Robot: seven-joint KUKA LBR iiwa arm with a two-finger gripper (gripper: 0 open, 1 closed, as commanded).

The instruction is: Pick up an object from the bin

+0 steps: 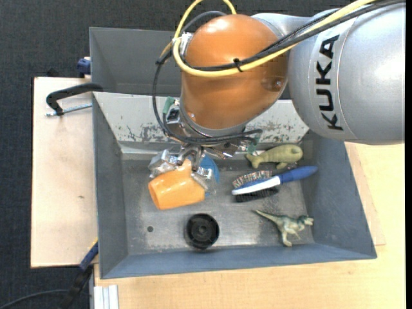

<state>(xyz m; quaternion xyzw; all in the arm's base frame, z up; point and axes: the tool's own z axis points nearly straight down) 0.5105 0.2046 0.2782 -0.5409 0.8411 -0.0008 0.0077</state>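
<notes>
My gripper hangs low in the middle of the bin, mostly hidden under the arm's orange cover. Right below the cover are its silvery metal fingers with a small blue piece beside them. An orange plastic cup lies on its side between the fingers. Whether the gripper touches any of these is hidden from me.
A brush with a blue handle and black bristles lies right of the cup. Behind it is an olive toy animal. A small green dinosaur sits at the front right, and a black round cap at the front middle.
</notes>
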